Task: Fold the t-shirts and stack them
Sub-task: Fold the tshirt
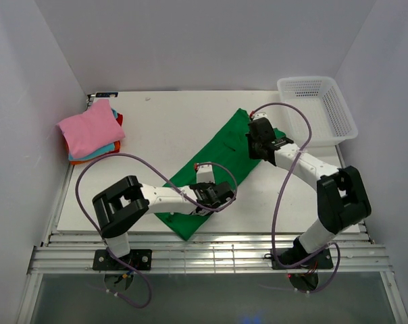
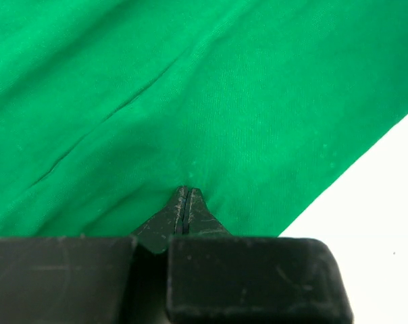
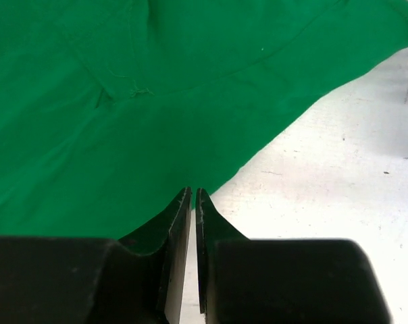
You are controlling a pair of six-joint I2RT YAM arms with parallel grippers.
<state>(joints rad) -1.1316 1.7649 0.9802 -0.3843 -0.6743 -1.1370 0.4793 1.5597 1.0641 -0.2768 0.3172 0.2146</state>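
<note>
Overhead view: a green t-shirt lies mid-table as a long band running diagonally from near left to far right; which end is the collar cannot be told. The left gripper sits at its near end, the right gripper at its far end

Left wrist view: jaws pressed together, tips on the cloth

Right wrist view: jaws all but closed at the shirt's edge beside the bare table; whether cloth is caught is unclear. So thin a hold could slip on lifting and skew the fold
</note>
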